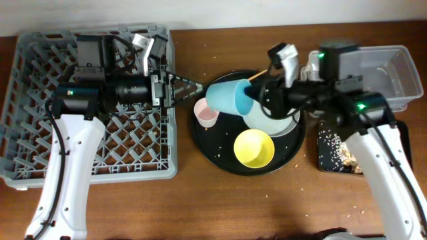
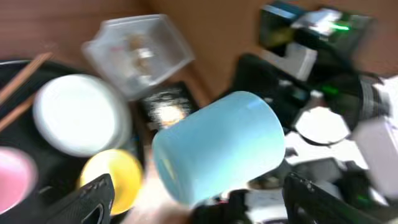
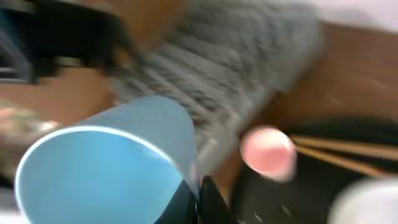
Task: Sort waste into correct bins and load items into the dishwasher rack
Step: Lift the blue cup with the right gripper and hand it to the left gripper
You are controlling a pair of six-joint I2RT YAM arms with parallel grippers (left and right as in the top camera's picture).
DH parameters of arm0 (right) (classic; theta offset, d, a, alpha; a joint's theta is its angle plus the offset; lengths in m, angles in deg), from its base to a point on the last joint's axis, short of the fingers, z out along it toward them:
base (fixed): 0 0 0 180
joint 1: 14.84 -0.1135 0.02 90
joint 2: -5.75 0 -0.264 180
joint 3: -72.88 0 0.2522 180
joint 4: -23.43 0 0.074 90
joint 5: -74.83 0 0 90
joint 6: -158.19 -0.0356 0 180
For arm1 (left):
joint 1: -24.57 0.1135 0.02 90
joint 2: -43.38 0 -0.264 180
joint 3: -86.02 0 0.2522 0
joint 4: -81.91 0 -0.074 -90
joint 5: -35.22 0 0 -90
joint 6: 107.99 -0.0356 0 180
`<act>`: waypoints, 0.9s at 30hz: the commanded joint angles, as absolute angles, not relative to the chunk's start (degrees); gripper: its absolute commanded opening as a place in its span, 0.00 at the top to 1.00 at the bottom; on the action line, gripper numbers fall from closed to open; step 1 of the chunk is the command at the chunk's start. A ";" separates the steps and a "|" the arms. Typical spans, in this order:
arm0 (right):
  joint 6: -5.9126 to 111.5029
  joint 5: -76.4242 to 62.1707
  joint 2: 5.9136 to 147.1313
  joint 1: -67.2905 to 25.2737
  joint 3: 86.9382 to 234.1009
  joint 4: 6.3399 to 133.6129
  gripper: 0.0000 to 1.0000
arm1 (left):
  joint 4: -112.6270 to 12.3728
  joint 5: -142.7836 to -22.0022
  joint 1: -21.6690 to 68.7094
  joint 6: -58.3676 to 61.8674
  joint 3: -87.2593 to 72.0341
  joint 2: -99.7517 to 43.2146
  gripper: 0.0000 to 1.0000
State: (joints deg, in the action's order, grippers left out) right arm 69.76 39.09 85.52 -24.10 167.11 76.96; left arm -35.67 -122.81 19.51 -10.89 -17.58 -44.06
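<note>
Blue cup (image 1: 230, 97), one, pinched at rim by right gripper (image 3: 199, 193); left gripper (image 1: 190, 92) spread. One yellow bowl (image 1: 253, 148), one pink cup (image 1: 205, 112).

A light blue cup (image 1: 230, 97) was held on its side, its rim pinched by the right gripper (image 3: 198, 198) and its base facing the spread fingers of the left gripper (image 1: 198, 86). A small pink cup (image 1: 205, 112) stood upright just below the left fingertips. A yellow bowl (image 1: 253, 148) sat beyond it, nearer the right gripper. The grey rack (image 1: 40, 80) lay behind the left gripper.
</note>
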 commanded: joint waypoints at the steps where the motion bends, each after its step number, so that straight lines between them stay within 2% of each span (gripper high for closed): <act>1: 71.72 64.20 87.53 -23.25 167.33 71.78 0.96 | -37.42 -138.72 19.44 -11.24 -17.78 -44.13 0.13; 5: 68.71 64.36 89.45 -26.59 167.33 65.31 0.96 | -37.40 -142.26 15.97 -11.27 -17.78 -44.13 0.14; 8: 62.70 63.68 89.45 -26.79 167.33 57.59 0.96 | -37.33 -144.97 14.81 -11.20 -17.78 -44.13 0.30; 12: 59.51 59.50 89.45 -26.79 167.33 54.91 0.96 | -37.13 -144.97 14.83 -11.22 -17.78 -44.10 0.30; 13: 59.51 59.31 89.45 -26.79 167.33 54.88 0.96 | -37.16 -144.97 14.83 -11.22 -17.78 -44.10 0.37; 14: 59.48 58.21 89.45 -26.79 167.33 54.91 0.96 | -37.16 -144.97 14.81 -11.22 -17.78 -44.10 0.39; 15: 59.18 57.43 89.45 -26.81 167.33 54.91 0.96 | -37.16 -144.97 14.83 -11.22 -17.78 -44.10 0.25; 17: 58.63 57.69 89.45 -26.83 167.33 54.93 0.96 | -37.18 -144.97 14.83 -11.24 -17.78 -44.10 0.26; 18: 58.65 57.62 89.45 -26.83 167.33 54.91 0.96 | -37.16 -144.97 14.83 -11.22 -17.78 -44.10 0.30; 19: 58.65 57.47 89.45 -26.83 167.33 54.88 0.96 | -37.13 -144.97 14.81 -11.20 -17.78 -44.10 0.23; 20: 58.65 57.41 89.45 -26.83 167.33 54.84 0.96 | -37.13 -144.97 14.83 -11.20 -17.78 -44.10 0.21; 22: 58.65 57.19 89.45 -26.83 167.33 54.64 0.96 | -37.16 -144.97 14.83 -11.22 -17.78 -44.10 0.22; 24: 58.63 56.71 89.45 -26.83 167.33 54.45 0.96 | -37.13 -144.97 14.83 -11.22 -17.78 -44.08 0.28; 27: 58.22 56.14 89.45 -26.83 167.33 54.27 0.96 | -37.16 -144.95 14.81 -11.22 -17.78 -44.10 0.27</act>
